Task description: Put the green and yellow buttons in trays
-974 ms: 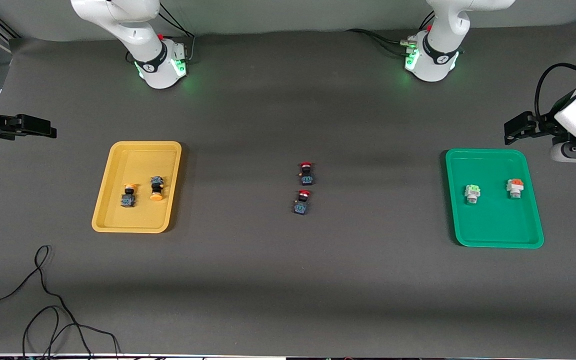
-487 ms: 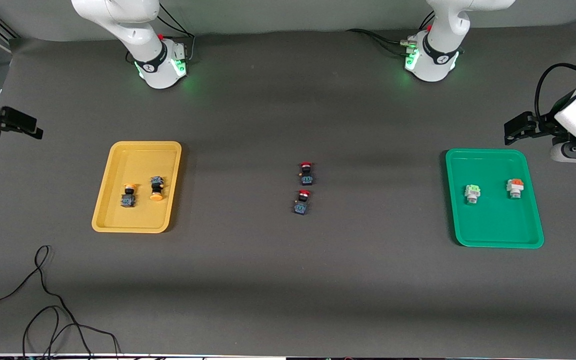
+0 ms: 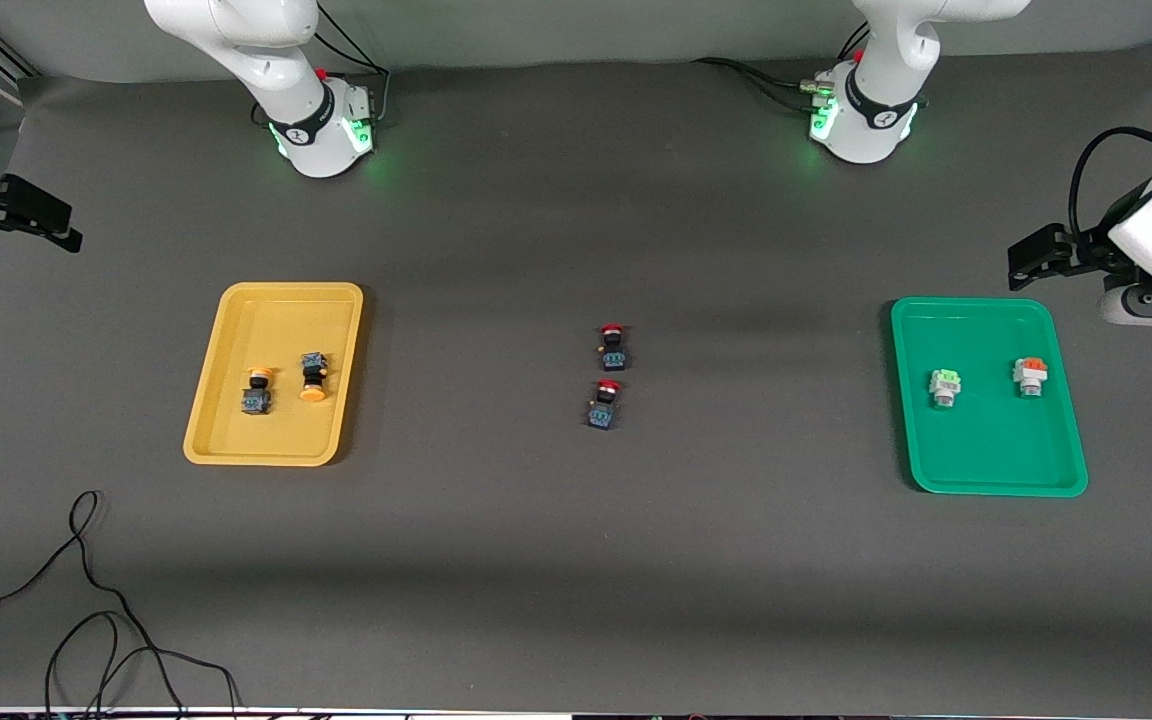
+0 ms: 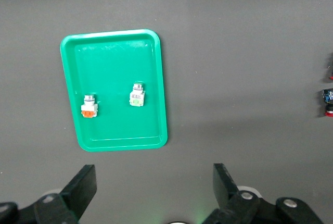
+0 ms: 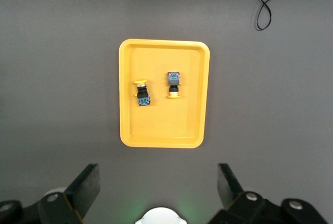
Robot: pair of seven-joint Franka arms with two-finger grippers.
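The yellow tray (image 3: 276, 320) lies toward the right arm's end of the table and holds two yellow-capped buttons (image 3: 257, 390) (image 3: 313, 378) on their sides. The green tray (image 3: 986, 450) lies toward the left arm's end, with the green button (image 3: 945, 387) in it. In the right wrist view the yellow tray (image 5: 164, 125) and its buttons (image 5: 141, 95) (image 5: 174, 84) show past my open, empty right gripper (image 5: 158, 182). Likewise, the green tray (image 4: 112, 125) and green button (image 4: 137, 96) show past my open, empty left gripper (image 4: 154, 182). Both grippers hang high by the table's ends (image 3: 31, 213) (image 3: 1036, 258).
A white-bodied button with an orange cap (image 3: 1030, 376) also sits in the green tray. Two red-capped dark buttons (image 3: 612, 346) (image 3: 604, 404) lie on the mat midway between the trays. A loose black cable (image 3: 86, 600) curls near the front corner at the right arm's end.
My right gripper has risen a little, with barely any sideways movement. The left arm and all the buttons have stayed put.
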